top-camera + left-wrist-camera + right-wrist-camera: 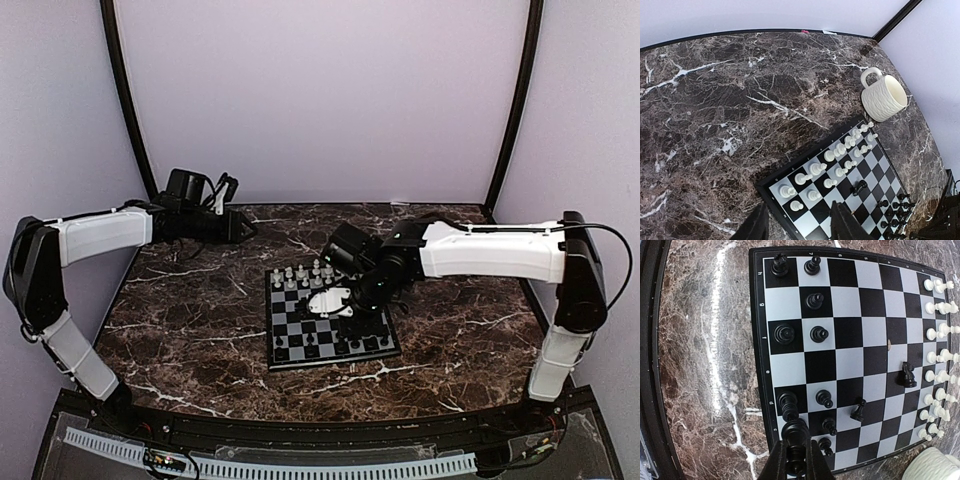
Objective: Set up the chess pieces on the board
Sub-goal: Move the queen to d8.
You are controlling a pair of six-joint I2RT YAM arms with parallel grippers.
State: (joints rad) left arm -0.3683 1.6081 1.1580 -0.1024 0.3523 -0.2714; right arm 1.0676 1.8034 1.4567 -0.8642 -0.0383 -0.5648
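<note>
On the dark marble table [200, 340] the board [290, 325] lies in the middle, a little right of centre, with its black side towards the arm bases. The black chess pieces [784, 333] stand scattered over the two nearest rows, with several squares there bare. The right arm [490, 250] reaches in from the right and hangs over the board. The right jaws are drawn narrow, and their fingers [774, 467] pinch a tall black piece [795, 432] by its body. From the wrist camera this held piece shows against the black side's rows near one corner, just beside another black piece; whether its foot touches a square cannot be told. Farther in, a black pawn [858, 411] lies alone on its side towards the middle of the board. A black knight [908, 375] lies on its side beyond it, near the white ranks. The white chess pieces [816, 169] fill the two far rows, upright and close together. Just past the far right corner of the board a cream ribbed mug [885, 96] stands upright on the table, its handle turned away from the board. At the far left corner of the table the left arm [100, 235] is held up, well apart from the board. The left jaws stand about halfway open, and the fingers [842, 227] have nothing between them.
</note>
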